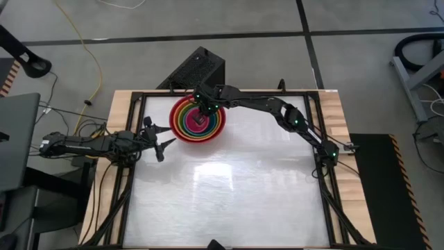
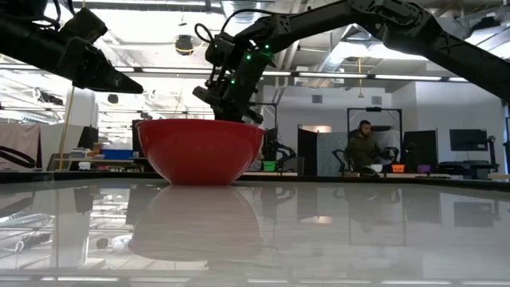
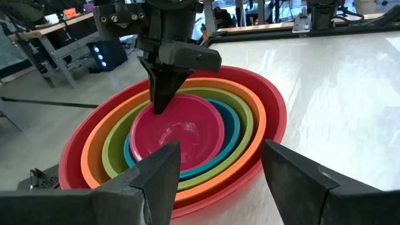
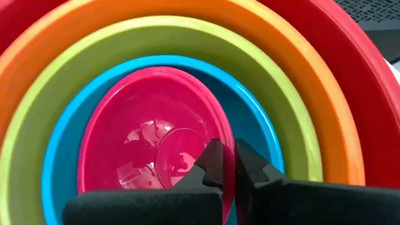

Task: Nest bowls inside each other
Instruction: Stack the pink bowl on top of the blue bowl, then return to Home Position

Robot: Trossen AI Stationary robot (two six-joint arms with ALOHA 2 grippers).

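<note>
Five bowls sit nested near the table's far left: red (image 1: 179,129) outermost, then orange (image 3: 259,103), lime green (image 3: 247,125), teal (image 3: 232,128) and magenta pink (image 3: 187,134) innermost. The red bowl (image 2: 203,151) rests by its base on the table. My right gripper (image 3: 161,103) reaches down into the stack from the far side, shut on the pink bowl (image 4: 144,144). My left gripper (image 3: 219,181) hangs open at the table's left edge, higher than the bowls' rims and a little apart from them, pointing at them. My right gripper pinches the pink bowl's rim (image 4: 224,128), one finger (image 4: 209,164) inside the bowl and one (image 4: 250,167) outside it, between pink and teal. The fingers come slanting down from above. The pink bowl sits inside the teal one, slightly tilted; whether it rests there does not show.
A black box (image 1: 198,69) stands just beyond the table's far edge behind the bowls. Dark frame rails (image 1: 326,201) run along the table's sides. The white tabletop (image 1: 236,187) stretches toward the near and right edges. A person (image 2: 364,147) sits far off in the room.
</note>
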